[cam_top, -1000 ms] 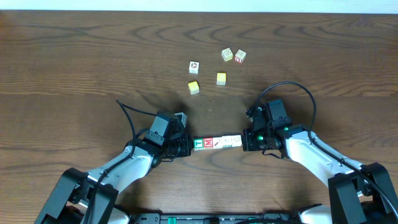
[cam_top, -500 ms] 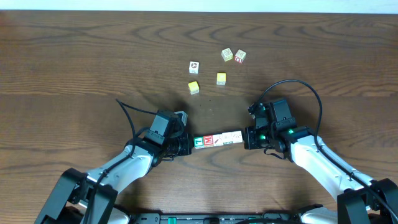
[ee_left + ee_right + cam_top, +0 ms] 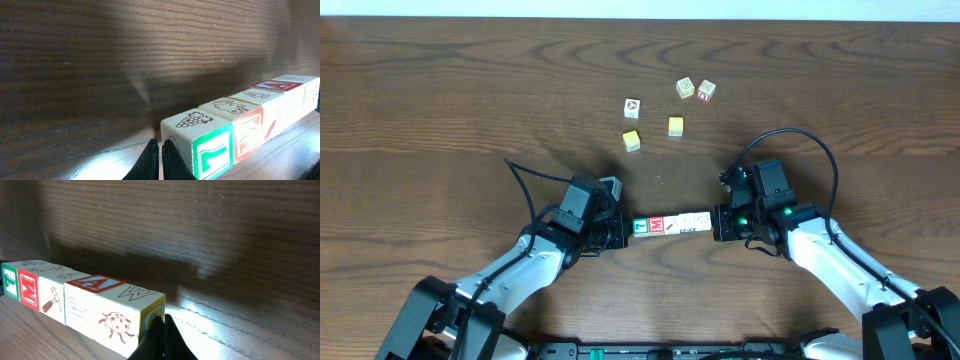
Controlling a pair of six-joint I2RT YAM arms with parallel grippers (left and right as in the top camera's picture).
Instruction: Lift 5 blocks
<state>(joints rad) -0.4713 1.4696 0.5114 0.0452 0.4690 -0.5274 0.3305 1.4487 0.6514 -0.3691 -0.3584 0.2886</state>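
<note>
Blocks (image 3: 670,224): five, in one end-to-end row between your two tools. Left tool (image 3: 623,231): closed, tip against the green-faced end. Right tool (image 3: 716,222): closed, tip against the other end. Beyond both tools on the table (image 3: 440,100): two yellow cubes (image 3: 632,141), three pale cubes (image 3: 632,106).

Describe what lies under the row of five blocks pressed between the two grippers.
Only the wooden table shows around the row of blocks, with its shadow alongside. The underside faces are covered, and whether the row rests on the wood or hangs clear cannot be told.
</note>
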